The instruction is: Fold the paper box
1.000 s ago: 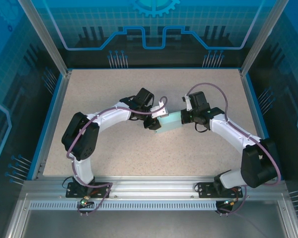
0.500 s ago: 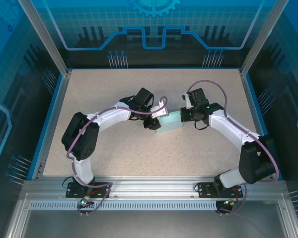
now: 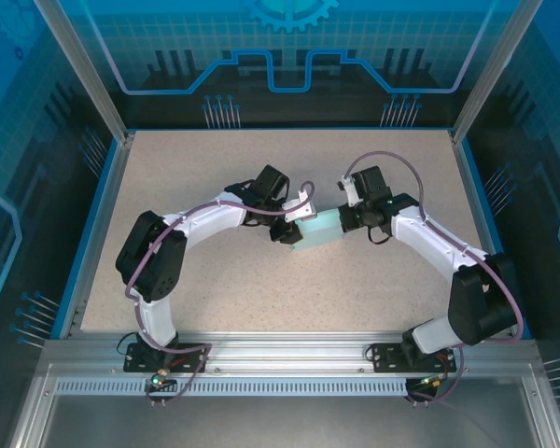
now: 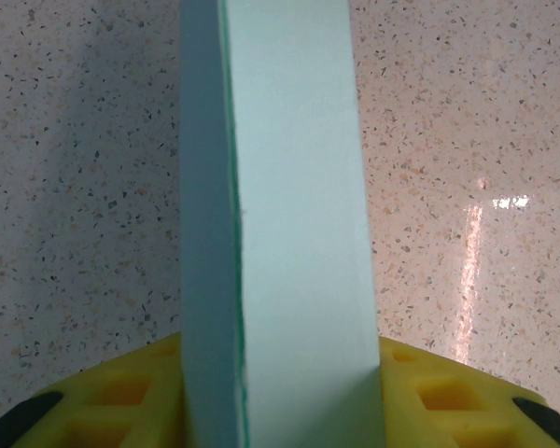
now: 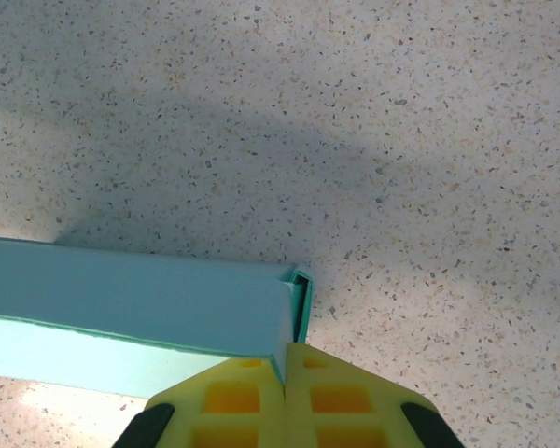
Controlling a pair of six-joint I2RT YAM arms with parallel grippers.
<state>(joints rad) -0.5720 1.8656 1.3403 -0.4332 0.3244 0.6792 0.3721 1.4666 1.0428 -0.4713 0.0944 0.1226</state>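
Observation:
The paper box point(image 3: 319, 230) is a pale cyan folded card held above the speckled table between my two grippers. My left gripper point(image 3: 295, 224) clamps its left end: in the left wrist view the box point(image 4: 289, 205) stands edge-on between the yellow fingers point(image 4: 121, 397), which press both of its sides. My right gripper point(image 3: 344, 221) is at the right end. In the right wrist view its yellow fingers point(image 5: 224, 401) are pressed together, with the thin card wall at the box's point(image 5: 140, 299) end corner pinched in the seam of the right gripper point(image 5: 287, 359).
The speckled tabletop point(image 3: 215, 289) is bounded by blue rails point(image 3: 91, 224) and upright aluminium posts point(image 3: 79, 65). Both arms curve in from their bases at the near edge point(image 3: 280, 350). Purple cables loop over each wrist.
The right arm's elbow and wrist have shifted slightly left. The box and the left arm stay where they were.

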